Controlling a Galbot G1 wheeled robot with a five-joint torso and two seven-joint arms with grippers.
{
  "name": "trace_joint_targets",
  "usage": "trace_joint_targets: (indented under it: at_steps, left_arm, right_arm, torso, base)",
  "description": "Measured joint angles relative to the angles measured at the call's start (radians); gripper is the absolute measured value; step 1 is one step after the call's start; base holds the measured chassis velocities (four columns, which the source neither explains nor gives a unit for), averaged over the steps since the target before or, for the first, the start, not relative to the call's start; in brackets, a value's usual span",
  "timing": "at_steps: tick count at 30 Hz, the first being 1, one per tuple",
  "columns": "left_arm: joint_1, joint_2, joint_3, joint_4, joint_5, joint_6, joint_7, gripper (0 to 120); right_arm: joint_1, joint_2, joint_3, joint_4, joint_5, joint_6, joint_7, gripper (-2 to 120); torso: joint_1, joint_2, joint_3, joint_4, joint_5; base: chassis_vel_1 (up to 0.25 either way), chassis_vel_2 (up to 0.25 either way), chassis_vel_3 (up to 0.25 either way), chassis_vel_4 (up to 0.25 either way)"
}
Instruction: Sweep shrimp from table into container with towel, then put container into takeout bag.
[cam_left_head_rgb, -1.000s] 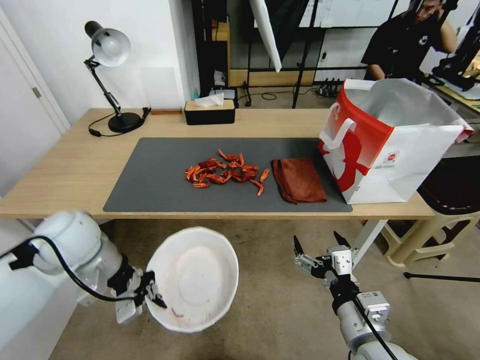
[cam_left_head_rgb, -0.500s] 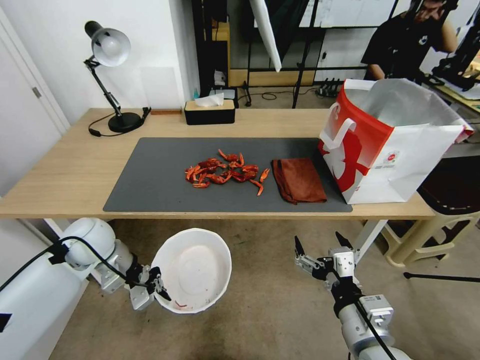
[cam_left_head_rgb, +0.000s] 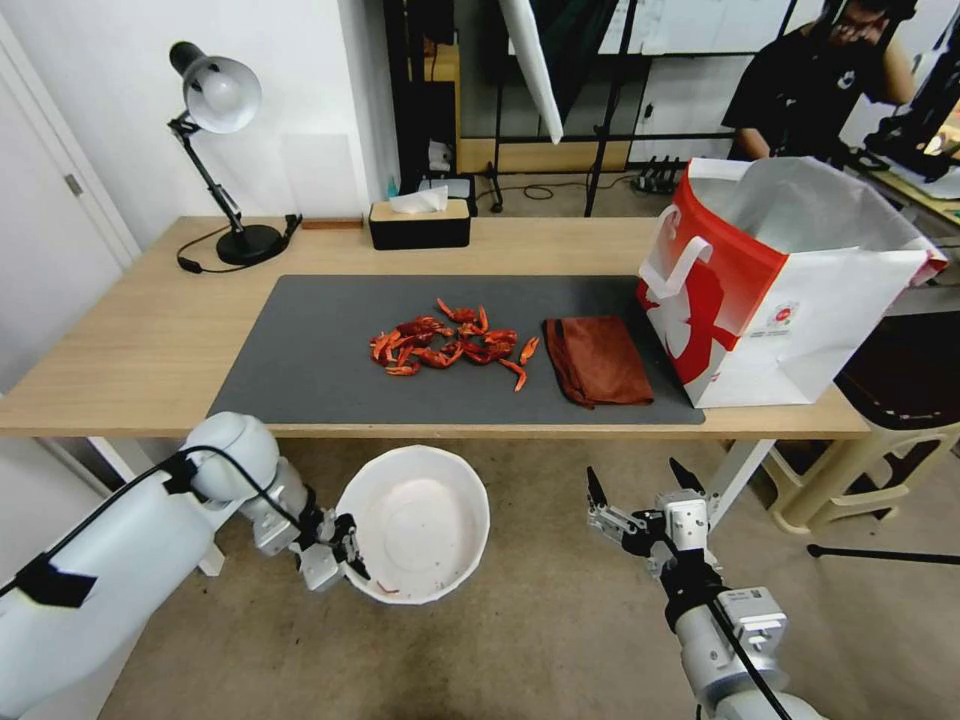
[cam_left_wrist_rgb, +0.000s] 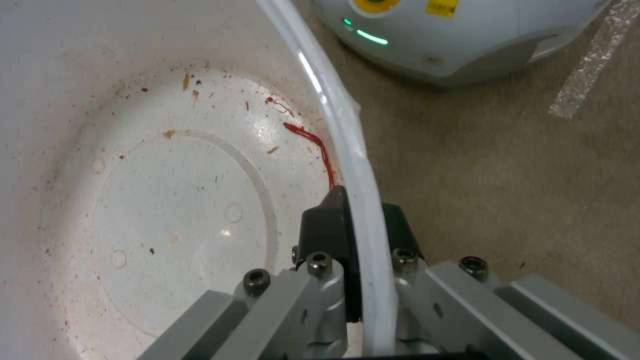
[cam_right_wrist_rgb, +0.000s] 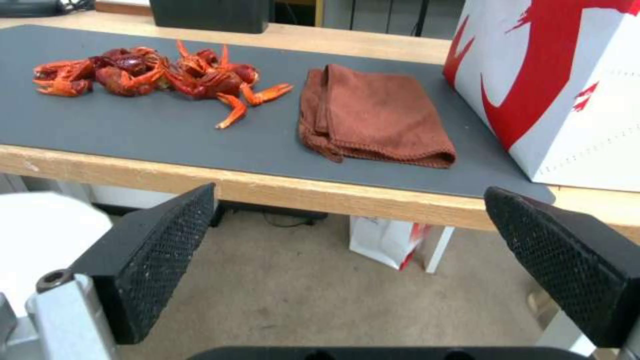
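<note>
Below the near edge of the long light-wood table (cam_left_head_rgb: 120, 340), the left gripper (cam_left_head_rgb: 345, 553) is clamped on the rim of the round white thin-walled container (cam_left_head_rgb: 425, 520), one black pad inside the wall and one outside, as the left wrist view shows (cam_left_wrist_rgb: 360, 235). That container (cam_left_wrist_rgb: 167, 200) hangs over the floor in front of the table, tilted so its inside faces the head camera; it holds only reddish specks and a thin red smear near the wall. On the dark grey mat (cam_left_head_rgb: 300, 350), the pile of curled red-orange shrimp (cam_left_head_rgb: 450, 345) lies near the middle, a little toward the mat's near edge, and the folded rust-brown towel (cam_left_head_rgb: 598, 360) lies flat just to the right of it, apart from the nearest pieces. A little to the right of the towel, the boxy red-and-white takeout bag (cam_left_head_rgb: 770, 290) stands upright at the table's right end, its mouth open. The right gripper (cam_left_head_rgb: 643, 490) hovers a little higher than the tabletop, in front of the towel, with its two black textured fingers (cam_right_wrist_rgb: 167, 250) spread wide apart and nothing between them. A black tissue box (cam_left_head_rgb: 419, 222) and a desk lamp (cam_left_head_rgb: 215, 150) stand along the far edge.
</note>
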Motion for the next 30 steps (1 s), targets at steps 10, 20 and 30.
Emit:
trace_joint_targets:
  at_steps: [10,20,30]
  left_arm:
    - [-0.12,-0.046,0.089,0.041,-0.003,0.014,0.002,0]
    - [-0.212,-0.079,0.172,0.04,-0.005,0.024,0.018,0]
    - [-0.291,-0.107,0.267,0.063,-0.003,0.02,0.025,0]
  right_arm:
    - [0.013,-0.011,0.009,-0.003,0.003,-0.009,-0.001,100]
    - [0.066,-0.034,0.009,-0.028,0.02,-0.021,-0.001,100]
    - [0.157,-0.073,0.009,-0.062,0.074,-0.016,-0.001,100]
  torso:
    - [0.0,0.0,0.0,0.0,0.0001]
    - [0.0,0.0,0.0,0.0,0.0]
    - [0.0,0.0,0.0,0.0006,0.0001]
  base:
    - [0.0,0.0,0.0,0.0]
    - [0.0,0.0,0.0,0.0]
    - [0.0,0.0,0.0,0.0]
